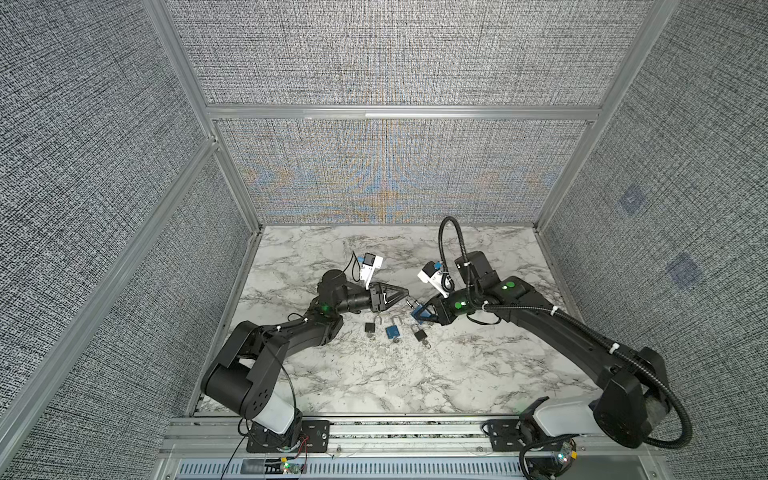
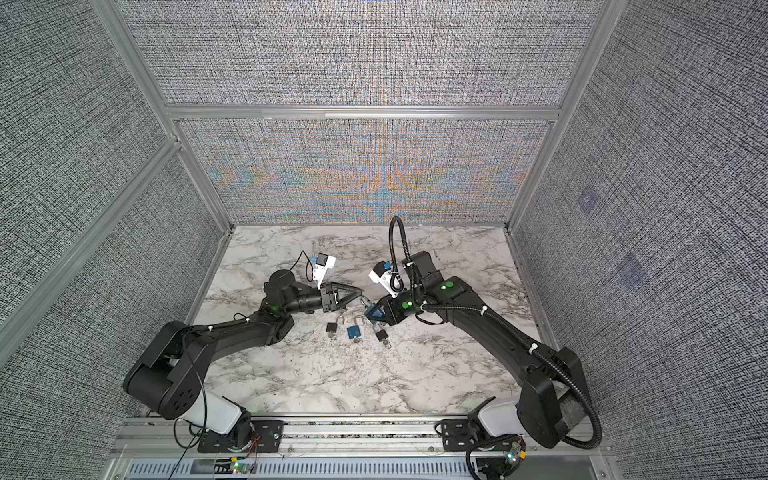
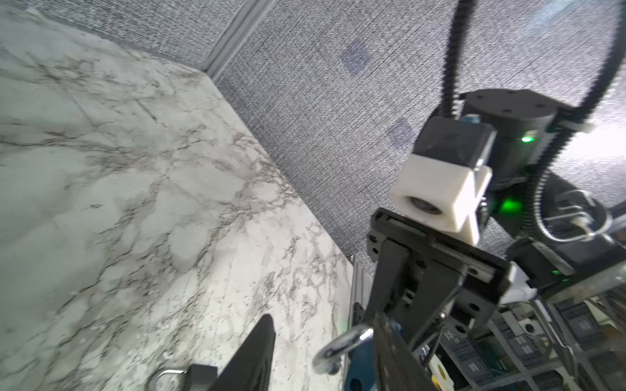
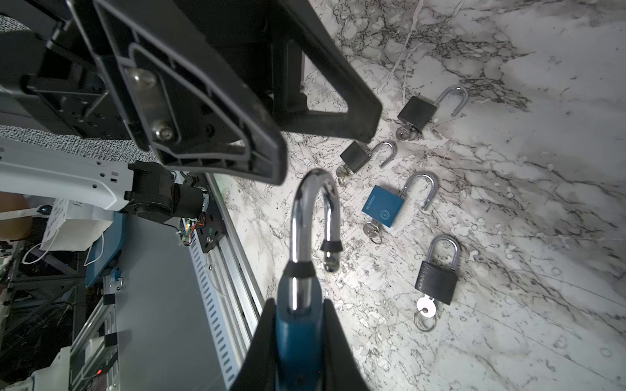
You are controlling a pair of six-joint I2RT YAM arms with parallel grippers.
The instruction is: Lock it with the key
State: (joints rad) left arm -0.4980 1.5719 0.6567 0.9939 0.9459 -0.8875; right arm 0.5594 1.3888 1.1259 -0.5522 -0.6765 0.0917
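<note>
While the right fingers (image 4: 338,345) are clenched on the body of a blue padlock (image 1: 419,313), the left fingers (image 4: 220,118) stand parted with nothing between them. In both top views the gripped padlock is held above the desk (image 1: 374,382), close to the middle of the frame and a little below mid-height, at the spot where the two arms meet. Its shackle (image 4: 315,203) is sprung open and points toward the left fingers: one leg runs down into the blue body, and the other ends free in the air. The crown of the shackle sits just beside the tip of one left finger; whether they touch cannot be told. The keyway end of this padlock is hidden between the right fingers.

Just below the meeting point, a short row lies flat on the desk: a left black padlock (image 1: 370,327), a loose blue padlock (image 1: 392,331) and a right black padlock (image 1: 419,334). The right wrist view shows a fourth padlock (image 4: 416,110), also black, lying beyond the left fingers. Each of the four has a key in its base, clearest in the silver key (image 4: 426,306) of the right black padlock. That padlock's shackle looks pressed home, while the other three shackles stand open.
</note>
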